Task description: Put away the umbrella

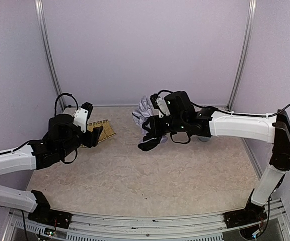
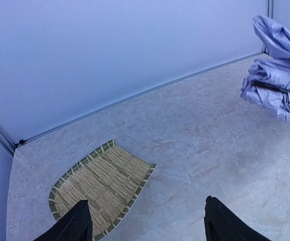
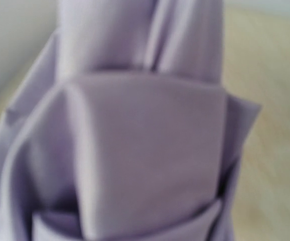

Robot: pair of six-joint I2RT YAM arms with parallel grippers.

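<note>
The umbrella point(image 1: 145, 111) lies bunched at the far middle of the table point(image 1: 135, 175), close to the back wall. The woven tray point(image 1: 105, 129) lies flat on the table to its left, well apart from it. The left gripper point(image 1: 95, 134) is at the tray's near left end. The right gripper point(image 1: 152, 136) is against the umbrella's near side.

Smooth matt cloth umbrella point(image 3: 145, 150) (woven straw tray point(image 2: 102, 188)).

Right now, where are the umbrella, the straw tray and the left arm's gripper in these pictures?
umbrella point(image 2: 278, 75), left wrist view, on its bunched lavender fabric.
woven straw tray point(image 2: 102, 183), left wrist view, on the middle of its weave.
left gripper point(image 2: 145, 201), left wrist view, midway between its two spread fingertips.
</note>
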